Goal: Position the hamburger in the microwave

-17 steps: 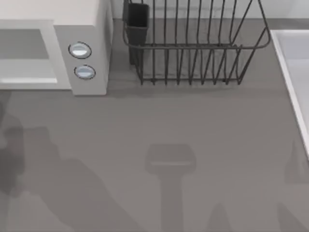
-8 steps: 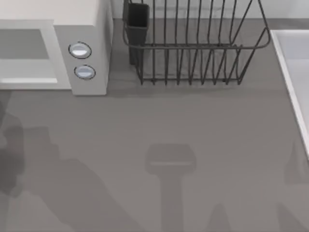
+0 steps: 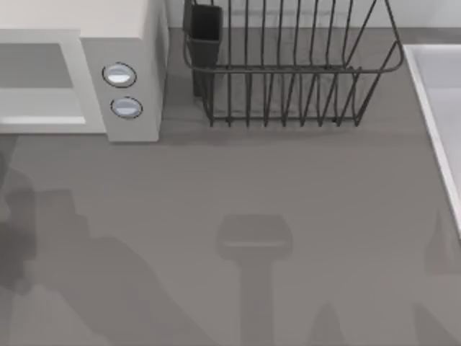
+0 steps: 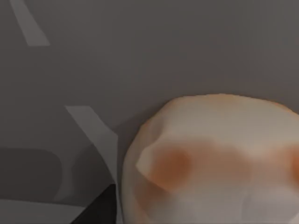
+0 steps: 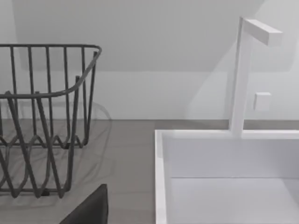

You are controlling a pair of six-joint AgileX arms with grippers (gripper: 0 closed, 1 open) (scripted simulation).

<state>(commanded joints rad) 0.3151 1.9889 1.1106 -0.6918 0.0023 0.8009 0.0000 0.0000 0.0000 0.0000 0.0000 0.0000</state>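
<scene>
Microwave: off-white box at the far left of the tabletop in the top view; its grey cavity faces forward and lies open, with a pale floor strip along the lower edge.
Microwave buttons: two round silvery-blue discs, one above the other, on the side panel right of the cavity.
Dish rack: black wire, at the back centre of the tabletop, just right of the microwave and apart from it; a dark cup-like holder hangs at its left end. The right wrist view shows one end of the rack beside the sink.
Sink: white basin at the right edge of the tabletop; the right wrist view shows its rim with an upright white faucet behind it.
Tabletop: grey, crossed by soft shadows.
Hamburger: tan bun with orange-brown patches, very close to the left wrist camera, against a grey surface with pale stripes; where it sits relative to the microwave cannot be told.
Left claw: a dark sliver lies beside the hamburger; whether the claw grasps the bun or is released cannot be told.
Right claw: a dark wedge shows near the rack and sink; clenched or released cannot be told.
</scene>
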